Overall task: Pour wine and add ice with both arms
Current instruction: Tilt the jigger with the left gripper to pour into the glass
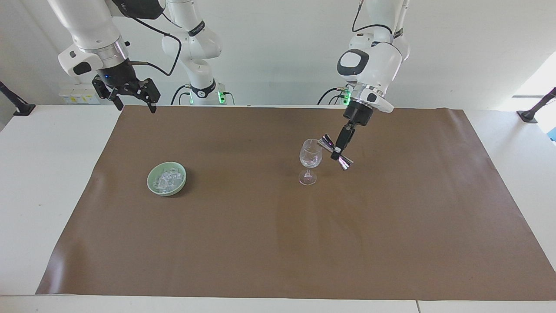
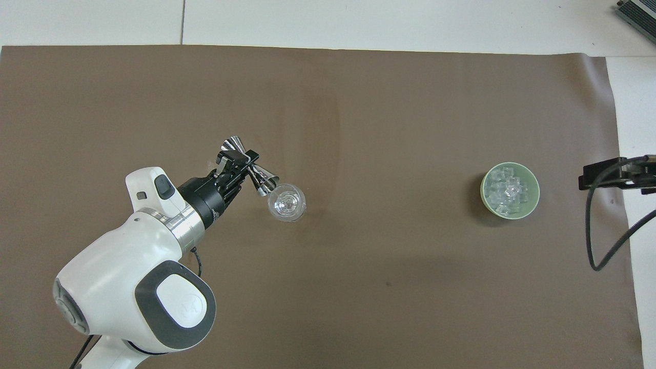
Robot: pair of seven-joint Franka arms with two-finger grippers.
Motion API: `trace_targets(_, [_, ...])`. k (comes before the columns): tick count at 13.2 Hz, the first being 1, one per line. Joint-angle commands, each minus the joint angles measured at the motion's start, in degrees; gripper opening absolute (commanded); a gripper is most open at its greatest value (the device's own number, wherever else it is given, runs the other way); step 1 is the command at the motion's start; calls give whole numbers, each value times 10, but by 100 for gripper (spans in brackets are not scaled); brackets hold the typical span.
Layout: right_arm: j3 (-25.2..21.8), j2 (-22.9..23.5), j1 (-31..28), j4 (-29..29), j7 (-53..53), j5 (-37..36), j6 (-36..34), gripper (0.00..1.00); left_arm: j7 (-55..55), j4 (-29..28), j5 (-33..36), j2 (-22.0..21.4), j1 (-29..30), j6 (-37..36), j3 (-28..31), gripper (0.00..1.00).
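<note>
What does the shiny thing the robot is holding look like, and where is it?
Look at the brown mat, toward the left arm's end, where a clear wine glass stands. Tipped beside its rim, in the left gripper, is the jigger. It is the only silver thing: two small metal cones joined at their tips.

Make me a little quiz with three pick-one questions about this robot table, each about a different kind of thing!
1. Where are the ice cubes?
A. in the wine glass
B. in the green bowl
C. loose on the brown mat

2. How many stemmed glasses stand on the brown mat?
A. one
B. two
C. three

3. What is the left claw doing?
A. hanging open over the bowl
B. lying on the mat
C. shut on the silver jigger, held tilted beside the wine glass

Answers:
1 B, the cubes are piled inside the bowl.
2 A, just one glass shows in both views.
3 C, its fingertips pinch the jigger's waist; the right claw waits open, up by its own end.
</note>
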Motion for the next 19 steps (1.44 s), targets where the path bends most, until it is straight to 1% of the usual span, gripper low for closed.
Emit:
trace_targets(1, [2, -4, -1, -2, 8, 7, -6, 100, 6, 3, 0, 4, -20, 28, 4, 0])
trace_targets(3, [2, -4, -1, -2, 8, 7, -6, 100, 35, 5, 0, 4, -20, 30, 4, 0])
trace_targets(7, [2, -4, -1, -2, 8, 7, -7, 100, 45, 3, 0, 5, -20, 38, 3, 0])
trace_targets(12, [2, -4, -1, -2, 4, 7, -5, 100, 51, 1, 0, 10, -34, 81, 3, 0])
trace_targets(16, [2, -4, -1, -4, 4, 8, 9, 100, 50, 1, 0, 13, -44, 101, 3, 0])
trace_targets(19, [2, -7, -2, -15, 3, 9, 18, 100, 57, 1, 0, 15, -45, 102, 3, 0])
